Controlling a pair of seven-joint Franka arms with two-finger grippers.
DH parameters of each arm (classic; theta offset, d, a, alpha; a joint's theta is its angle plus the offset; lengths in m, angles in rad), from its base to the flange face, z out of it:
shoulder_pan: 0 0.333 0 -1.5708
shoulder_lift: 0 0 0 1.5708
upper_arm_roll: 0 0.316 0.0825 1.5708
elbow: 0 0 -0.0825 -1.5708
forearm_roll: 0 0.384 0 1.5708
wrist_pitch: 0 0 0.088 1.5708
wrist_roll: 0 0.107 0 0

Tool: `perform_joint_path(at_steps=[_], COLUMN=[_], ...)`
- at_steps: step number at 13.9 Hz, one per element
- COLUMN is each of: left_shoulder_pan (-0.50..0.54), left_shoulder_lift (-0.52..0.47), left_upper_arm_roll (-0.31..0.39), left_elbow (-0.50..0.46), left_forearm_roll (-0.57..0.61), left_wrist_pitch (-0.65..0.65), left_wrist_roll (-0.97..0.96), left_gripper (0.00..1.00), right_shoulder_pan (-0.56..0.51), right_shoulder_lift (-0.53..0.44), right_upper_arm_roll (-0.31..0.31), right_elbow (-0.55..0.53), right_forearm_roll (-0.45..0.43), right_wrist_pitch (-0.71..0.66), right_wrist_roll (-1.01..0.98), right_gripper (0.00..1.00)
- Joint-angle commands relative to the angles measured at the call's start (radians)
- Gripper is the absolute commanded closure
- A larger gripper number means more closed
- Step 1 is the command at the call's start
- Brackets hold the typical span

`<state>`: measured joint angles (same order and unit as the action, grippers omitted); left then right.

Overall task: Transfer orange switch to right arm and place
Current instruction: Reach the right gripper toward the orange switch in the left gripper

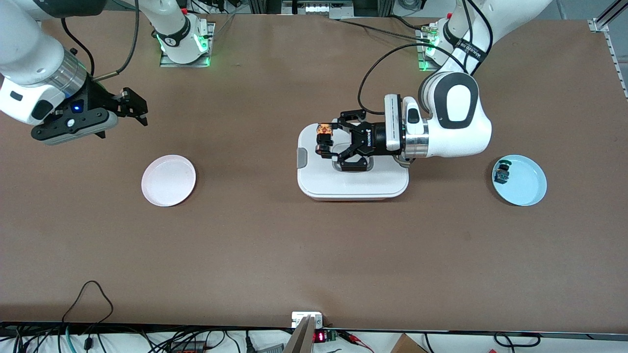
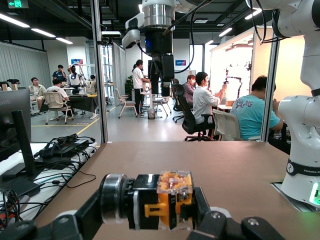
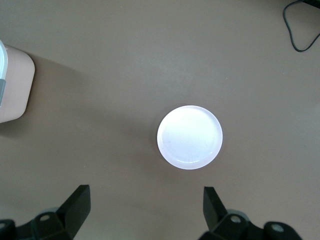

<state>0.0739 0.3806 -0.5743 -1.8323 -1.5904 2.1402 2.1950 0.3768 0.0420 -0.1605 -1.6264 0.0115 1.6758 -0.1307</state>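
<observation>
My left gripper is shut on the orange switch, a small black block with orange parts, and holds it sideways above the white lidded box. In the left wrist view the switch sits clamped between the fingers. My right gripper is open and empty, up in the air over the bare table near the right arm's base, above the white plate. The right wrist view shows its open fingertips and the plate below.
A light blue plate at the left arm's end of the table holds a small black switch with green-blue parts. Brown table lies between the plates and the box. Cables and a small device line the edge nearest the front camera.
</observation>
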Motion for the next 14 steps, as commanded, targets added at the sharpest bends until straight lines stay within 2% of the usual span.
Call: perform_joint_path(at_steps=[1,4,6,7,8,9,10,14], left_shoulder_pan=[-0.006,-0.011,-0.011,-0.011,-0.011,-0.011,-0.011,-0.011], left_shoulder_lift=[0.011,0.014,0.015,0.015,0.018,0.023,0.023,0.024], left_upper_arm_roll=[-0.001,-0.001,-0.001,-0.001,-0.001,-0.001,-0.001,-0.001], left_elbow=[0.013,0.015,0.015,0.015,0.015,0.016,0.016,0.016], left_forearm_roll=[-0.036,-0.036,-0.037,-0.036,-0.036,-0.036,-0.037,-0.037], left_wrist_pitch=[0.007,0.009,0.007,0.007,0.007,0.009,0.009,0.009], left_wrist_roll=[0.035,0.035,0.035,0.035,0.035,0.035,0.035,0.035], left_gripper=[0.8,0.8,0.8,0.8,0.8,0.8,0.79,0.79], right_shoulder_pan=[0.054,0.082,0.07,0.054,0.021,0.004,-0.001,0.01], right_shoulder_lift=[0.021,0.045,0.053,0.052,0.053,0.065,0.096,0.209], right_upper_arm_roll=[-0.004,-0.002,-0.014,-0.027,-0.039,-0.042,-0.042,-0.04], right_elbow=[0.013,0.004,0.014,0.016,0.014,0.01,0.011,-0.01], right_forearm_roll=[-0.01,-0.013,0.028,0.138,0.295,0.411,0.488,0.965], right_wrist_pitch=[-0.008,-0.024,-0.039,-0.041,-0.044,-0.051,-0.051,-0.033], right_wrist_roll=[0.003,-0.01,-0.082,-0.14,-0.158,-0.155,-0.142,-0.148], right_gripper=[0.0,0.0,0.0,0.0,0.0,0.0,0.0,0.0])
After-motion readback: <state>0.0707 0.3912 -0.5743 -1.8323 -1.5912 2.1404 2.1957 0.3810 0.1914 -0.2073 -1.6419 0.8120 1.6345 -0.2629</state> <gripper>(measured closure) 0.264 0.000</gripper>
